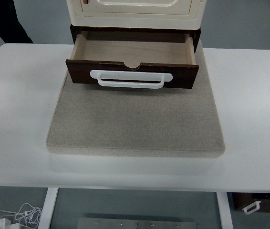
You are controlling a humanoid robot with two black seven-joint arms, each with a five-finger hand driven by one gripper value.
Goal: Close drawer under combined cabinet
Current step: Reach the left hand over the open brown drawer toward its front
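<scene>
A cream cabinet (135, 12) stands at the far middle of the table on a grey felt mat (135, 124). Under it a dark brown wooden drawer (132, 50) is pulled out toward me, and its pale wood inside is empty. A white bar handle (131, 78) is fixed across the drawer's dark front panel (182, 76). Neither robot hand shows in the top view.
The white table (20, 109) extends to both sides of the mat. A person's dark sleeve (1, 24) shows at the far left corner. Below the table's near edge lie white cables (15, 214) on the left and a dark box with a white handle (261, 202) on the right.
</scene>
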